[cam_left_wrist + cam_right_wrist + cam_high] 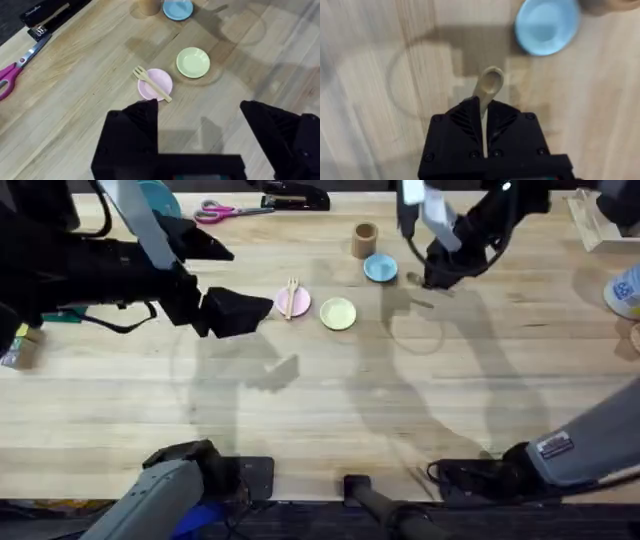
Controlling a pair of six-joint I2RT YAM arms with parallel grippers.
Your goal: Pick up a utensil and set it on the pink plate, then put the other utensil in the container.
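Spoon (489,85) pinched between right fingers (470,117), fork (152,84) on pink plate (161,80)

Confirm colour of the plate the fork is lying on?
Pale pink plate under the wooden fork; clearest in the left wrist view.

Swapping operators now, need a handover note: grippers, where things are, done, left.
Left gripper: open, empty, beside the pink plate.
Right gripper: shut on the spoon, above the table near the light blue plate.
Fork lies across the pink plate; that step is done.
Container stands just beyond the blue plate.
Left: carry the spoon to the container and release it inside.
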